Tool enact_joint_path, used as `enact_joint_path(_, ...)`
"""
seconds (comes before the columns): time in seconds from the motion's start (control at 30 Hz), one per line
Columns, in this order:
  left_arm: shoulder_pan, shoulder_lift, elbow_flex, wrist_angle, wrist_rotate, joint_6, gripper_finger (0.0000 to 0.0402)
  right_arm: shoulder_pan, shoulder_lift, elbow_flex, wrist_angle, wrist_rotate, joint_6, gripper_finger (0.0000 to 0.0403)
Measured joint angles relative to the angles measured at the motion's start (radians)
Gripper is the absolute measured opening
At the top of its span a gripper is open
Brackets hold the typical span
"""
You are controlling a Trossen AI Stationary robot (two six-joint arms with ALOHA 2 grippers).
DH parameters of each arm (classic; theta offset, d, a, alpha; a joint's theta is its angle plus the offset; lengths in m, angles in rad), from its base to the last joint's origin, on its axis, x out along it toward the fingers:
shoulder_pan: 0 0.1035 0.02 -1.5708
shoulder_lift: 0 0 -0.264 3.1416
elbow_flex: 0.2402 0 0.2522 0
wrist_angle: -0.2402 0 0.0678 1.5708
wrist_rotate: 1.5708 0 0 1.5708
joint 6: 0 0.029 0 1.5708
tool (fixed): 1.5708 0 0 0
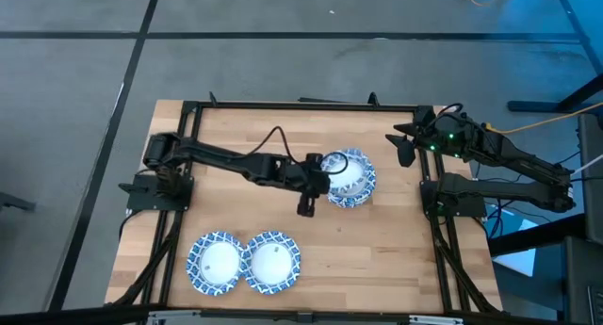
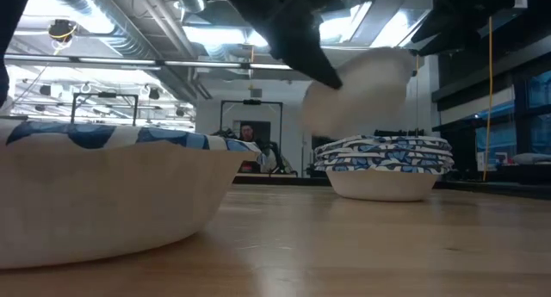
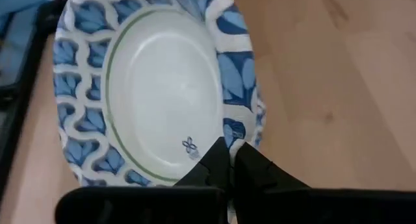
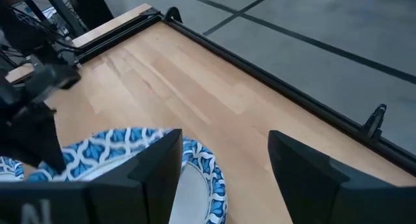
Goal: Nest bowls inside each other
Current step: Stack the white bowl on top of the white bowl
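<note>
My left gripper (image 3: 229, 160) is shut on one blue-and-white patterned bowl (image 3: 162, 87) and holds it tilted above a stack of like bowls (image 2: 383, 163) right of the table's middle (image 1: 350, 182). In the low view the held bowl (image 2: 366, 82) shows its white underside, just above the stack. Two more bowls (image 1: 217, 262) (image 1: 271, 261) rest on their bases side by side near the table's near edge. My right gripper (image 4: 224, 165) is open at the table's right edge (image 1: 405, 148), apart from the stack, whose patterned rim (image 4: 201, 169) shows just beyond its fingers. My left gripper pinches the held bowl's patterned rim (image 3: 233, 134) between its two fingers, at the rim's side nearest the arm. The fingers come from the table's left, slanting down. The bowl is lifted clear and tilted, its far side hanging over the stack.
A black frame (image 1: 301, 105) runs along the table's edges. Bare wood lies between the stack and the two near bowls (image 1: 377, 259), and on the far left part (image 1: 236, 127). One near bowl fills the low view's left (image 2: 103, 194). A person shows far behind (image 2: 248, 133).
</note>
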State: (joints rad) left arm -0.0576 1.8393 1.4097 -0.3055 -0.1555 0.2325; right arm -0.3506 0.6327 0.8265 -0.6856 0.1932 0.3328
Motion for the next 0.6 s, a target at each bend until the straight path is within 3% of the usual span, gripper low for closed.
enact_joint_path(0.23,0.000,0.049,0.001,0.045,0.016,0.008,0.0000,0.000,0.000,0.000,0.000,-0.001,0.015,0.0228)
enact_joint_path(0.6,0.002,0.054,0.000,-0.139,-0.096,-0.018,0.0000,0.000,0.000,0.000,0.000,-0.003,0.030,0.0228)
